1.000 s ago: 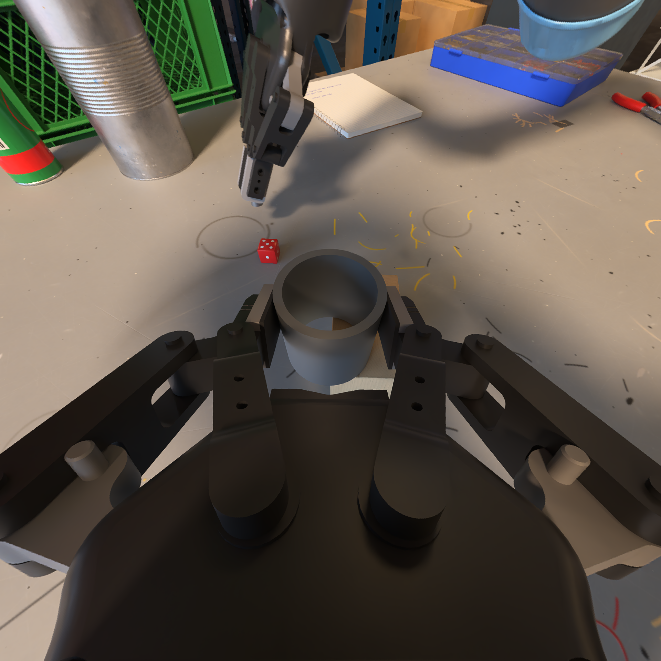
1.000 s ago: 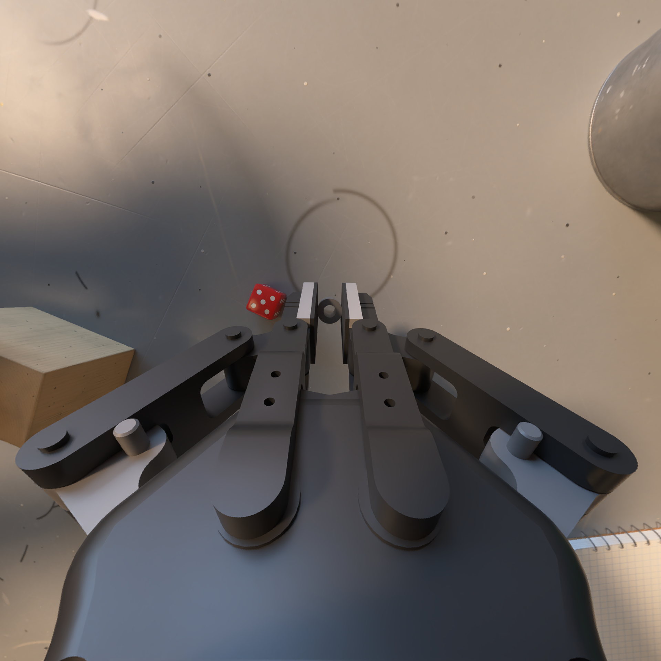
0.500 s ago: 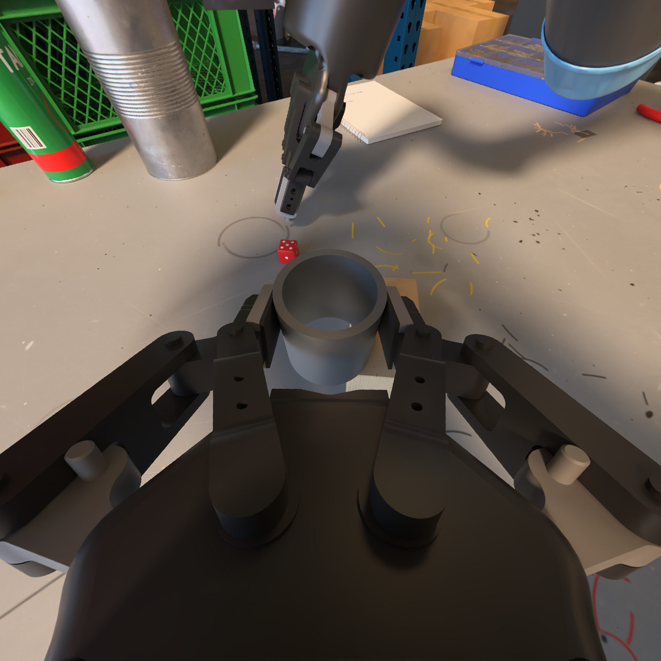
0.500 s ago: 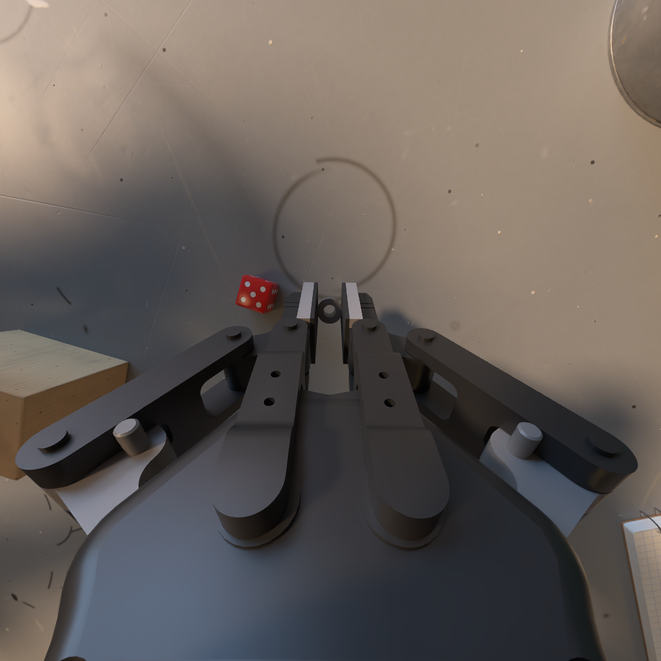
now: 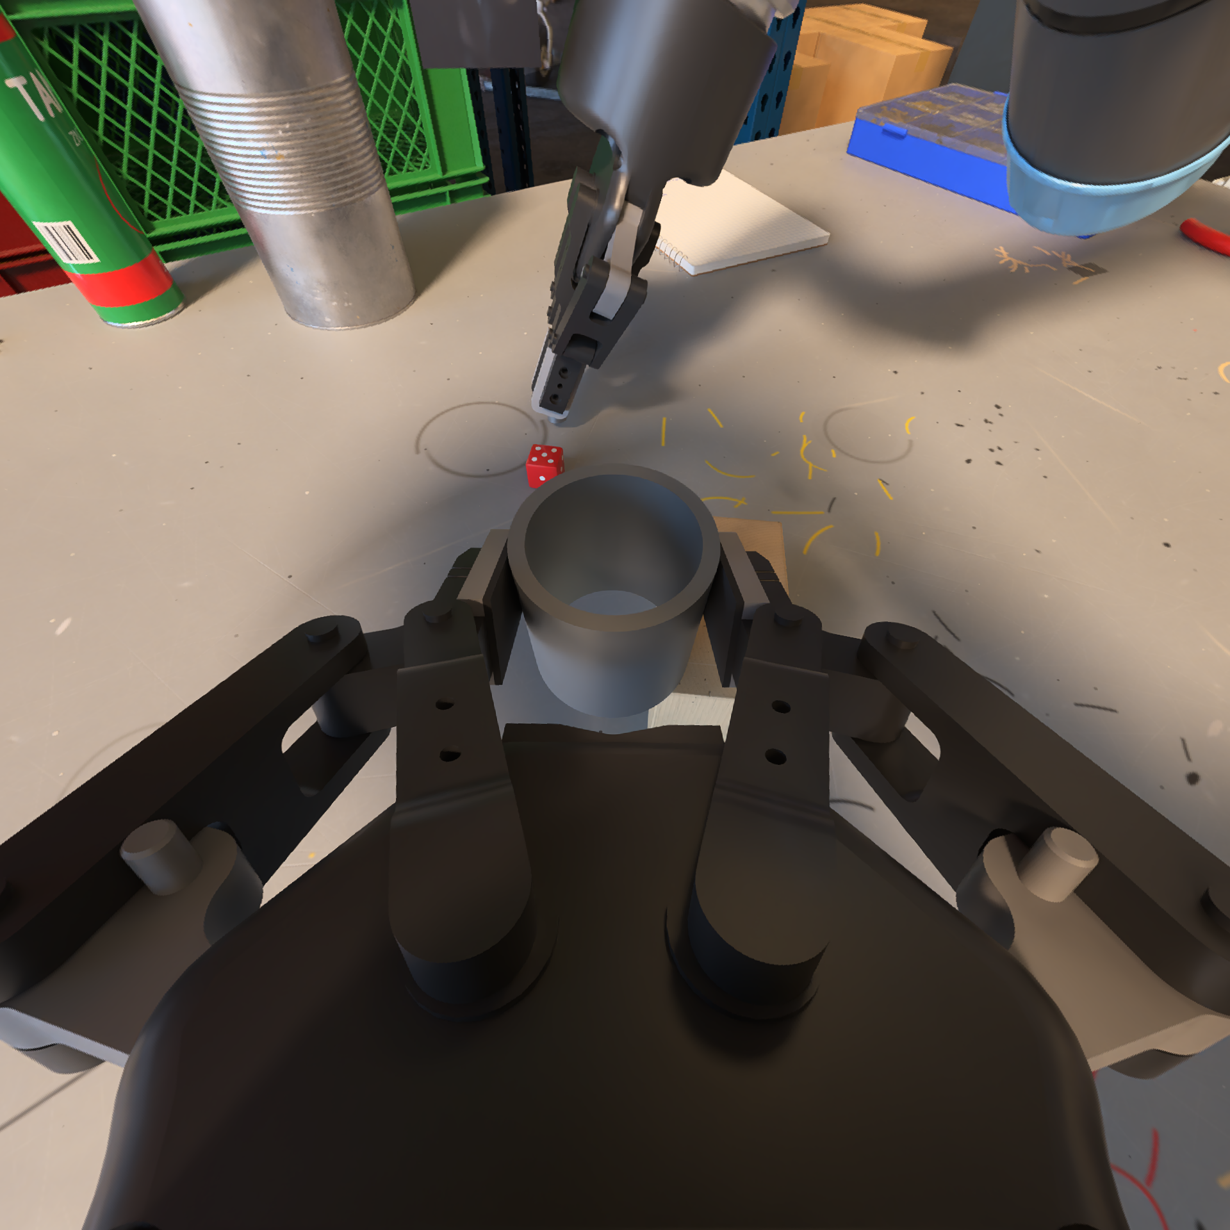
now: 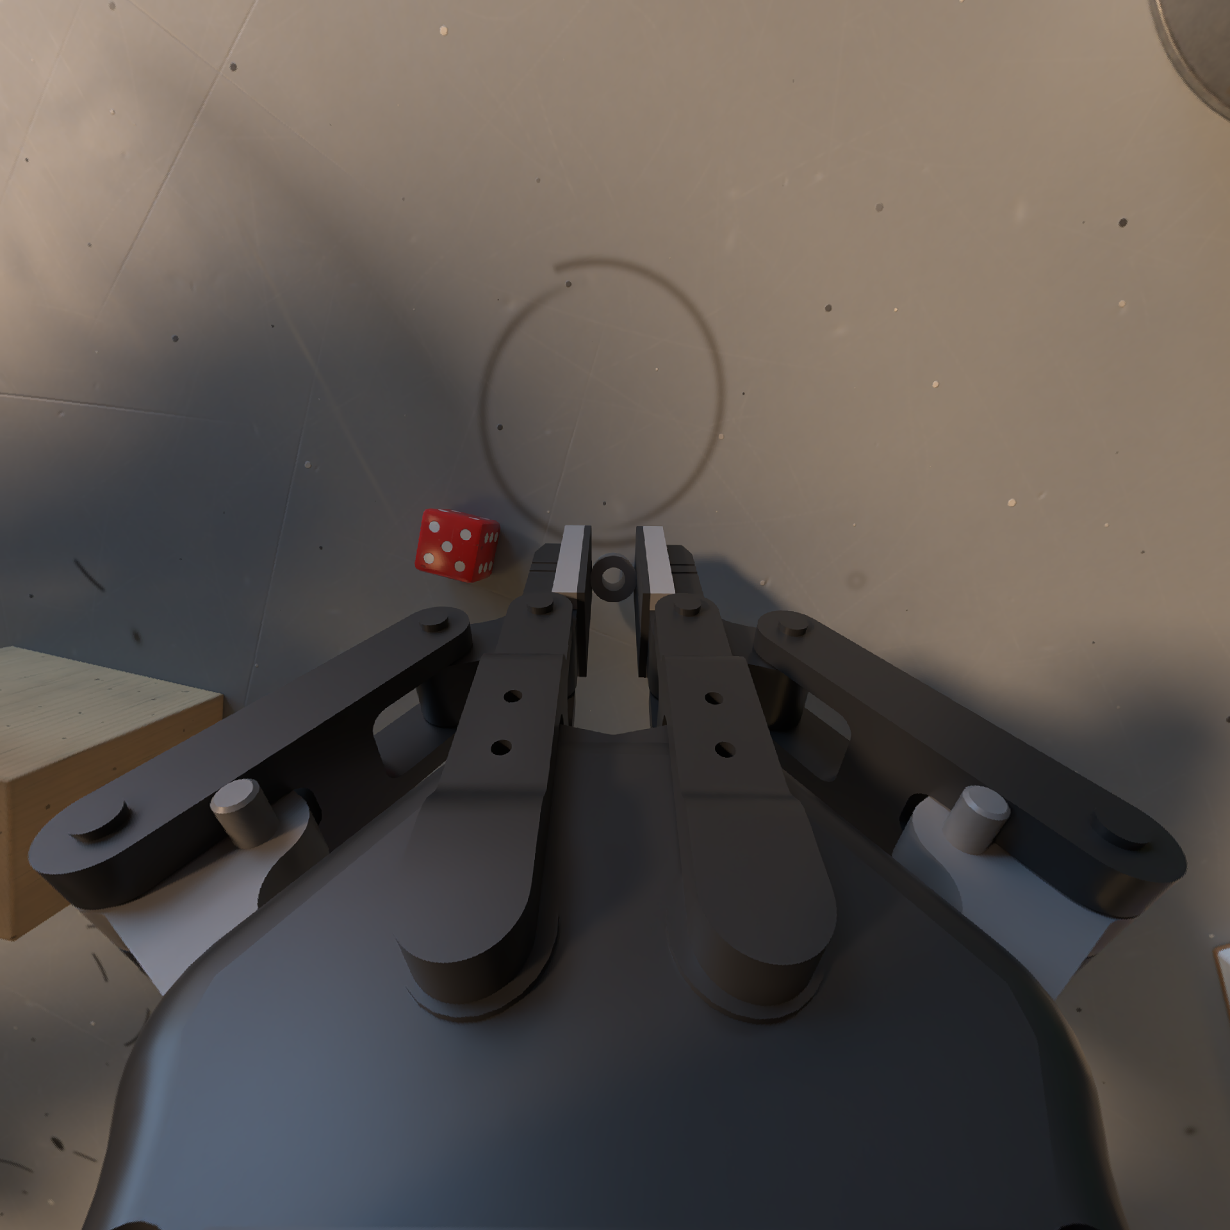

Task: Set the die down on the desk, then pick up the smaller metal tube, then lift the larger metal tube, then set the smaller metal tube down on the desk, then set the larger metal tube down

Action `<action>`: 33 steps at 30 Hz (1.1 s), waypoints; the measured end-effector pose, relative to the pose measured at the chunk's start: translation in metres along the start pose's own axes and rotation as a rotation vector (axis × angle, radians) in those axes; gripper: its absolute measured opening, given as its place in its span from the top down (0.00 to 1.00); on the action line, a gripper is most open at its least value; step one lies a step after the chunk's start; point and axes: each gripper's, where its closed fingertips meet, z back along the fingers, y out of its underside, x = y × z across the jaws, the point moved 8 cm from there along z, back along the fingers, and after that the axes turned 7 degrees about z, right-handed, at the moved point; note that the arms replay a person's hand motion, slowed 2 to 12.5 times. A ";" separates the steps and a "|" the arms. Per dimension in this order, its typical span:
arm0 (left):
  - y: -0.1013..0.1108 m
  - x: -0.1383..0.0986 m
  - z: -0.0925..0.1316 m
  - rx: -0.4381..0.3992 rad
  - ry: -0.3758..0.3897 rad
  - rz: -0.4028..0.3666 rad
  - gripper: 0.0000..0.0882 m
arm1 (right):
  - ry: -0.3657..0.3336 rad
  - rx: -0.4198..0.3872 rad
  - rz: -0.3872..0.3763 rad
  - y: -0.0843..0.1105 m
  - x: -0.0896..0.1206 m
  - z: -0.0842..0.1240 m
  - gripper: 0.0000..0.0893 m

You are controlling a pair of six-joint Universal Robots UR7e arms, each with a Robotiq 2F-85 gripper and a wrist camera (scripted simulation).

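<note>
My left gripper (image 5: 614, 579) is shut on the larger metal tube (image 5: 609, 659), a short dark grey tube held upright above a wooden block (image 5: 755, 542). The red die (image 5: 544, 464) lies on the desk (image 5: 200, 532) just beyond it. My right gripper (image 6: 612, 566) is shut on the smaller metal tube (image 6: 612, 580), a thin grey tube seen end-on between the pads. In the left wrist view the right gripper (image 5: 556, 399) points down, its tip close above the desk just behind the die. In the right wrist view the die (image 6: 456, 546) lies left of the fingertips.
A tall silver threaded pipe (image 5: 293, 173) stands at the back left, beside a green crate (image 5: 426, 100) and a green and red can (image 5: 80, 219). A notepad (image 5: 739, 226), a blue parts box (image 5: 932, 133) and red pliers (image 5: 1205, 236) lie at the back right. The wooden block (image 6: 86, 752) lies left of the right gripper.
My right gripper has come lower toward the desk with the smaller tube. My left gripper has moved a little to the left, still holding the larger tube. The die has not moved.
</note>
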 end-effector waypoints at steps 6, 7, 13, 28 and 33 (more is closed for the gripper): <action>0.000 0.001 0.001 0.002 -0.005 0.008 0.45 | -0.014 -0.006 -0.036 0.001 0.001 -0.002 0.87; 0.000 0.002 0.001 0.002 -0.007 0.009 0.45 | -0.018 -0.007 -0.044 0.001 0.001 -0.003 0.87; 0.001 0.002 0.001 0.005 -0.017 0.008 0.45 | -0.045 -0.008 -0.094 0.003 0.002 -0.005 0.87; 0.001 0.003 0.001 0.011 -0.026 0.010 0.45 | -0.051 -0.024 -0.182 0.005 0.004 -0.006 0.87; 0.002 0.003 0.001 0.014 -0.023 0.011 0.45 | -0.049 -0.026 -0.195 0.005 0.005 -0.006 0.87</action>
